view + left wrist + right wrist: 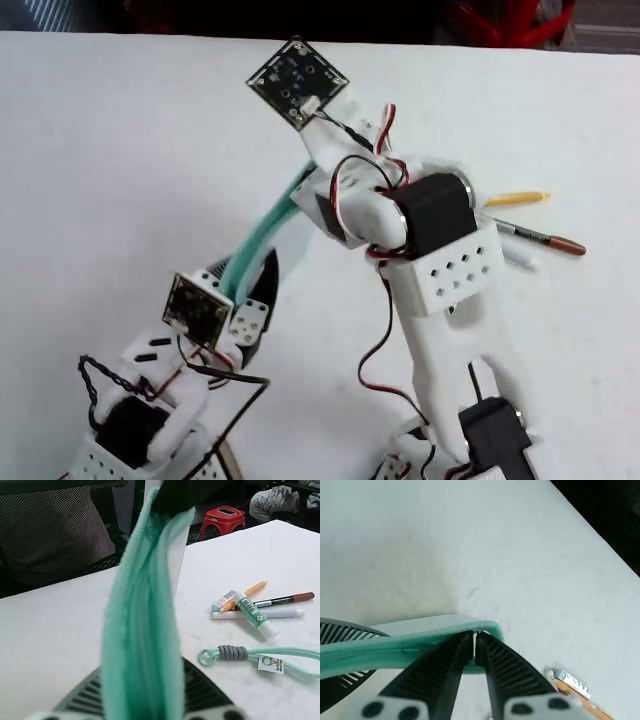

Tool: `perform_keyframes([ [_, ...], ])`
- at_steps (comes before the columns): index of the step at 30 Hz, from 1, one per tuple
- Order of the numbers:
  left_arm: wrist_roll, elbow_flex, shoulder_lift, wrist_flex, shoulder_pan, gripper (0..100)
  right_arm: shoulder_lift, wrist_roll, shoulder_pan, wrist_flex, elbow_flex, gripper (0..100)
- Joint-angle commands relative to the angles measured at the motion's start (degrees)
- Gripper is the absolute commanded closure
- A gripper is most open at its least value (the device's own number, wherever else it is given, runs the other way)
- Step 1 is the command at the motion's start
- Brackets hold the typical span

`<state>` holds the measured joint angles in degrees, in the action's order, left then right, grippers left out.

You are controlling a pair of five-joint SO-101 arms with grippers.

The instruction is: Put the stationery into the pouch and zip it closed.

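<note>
The mint-green pouch [258, 235] is held above the white tabletop [120, 150], stretched edge-up between the two arms. One end is clamped in the left tool [142, 690], its ridged jaws pressed against both sides. The opposite corner is pinched by the right tool [474, 642], whose tips are almost together. Well apart from the pouch, a yellow pen [251, 591], a brown-capped marker [282, 600], a white pen [281, 613] and a green-labelled tube [250, 611] are clustered on the tabletop, with a green cord [295, 654] seen near them.
</note>
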<state>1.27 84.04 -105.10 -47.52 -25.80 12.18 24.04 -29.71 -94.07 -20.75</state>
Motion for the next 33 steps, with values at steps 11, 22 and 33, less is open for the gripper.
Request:
perform_keyframes([
  [11, -2.73, -0.70, 0.40, -3.52, -0.31, 80, -1.36, 0.53, 0.92, -4.00, 2.11, 98.1],
  [22, -2.73, -0.44, 0.40, -3.25, -0.57, 83, -1.01, 4.75, 0.40, -4.09, 10.55, 82.5],
  [33, -2.73, -0.44, 0.40, -3.16, -0.40, 82, -0.75, 2.64, -0.84, -4.00, 10.37, 71.9],
])
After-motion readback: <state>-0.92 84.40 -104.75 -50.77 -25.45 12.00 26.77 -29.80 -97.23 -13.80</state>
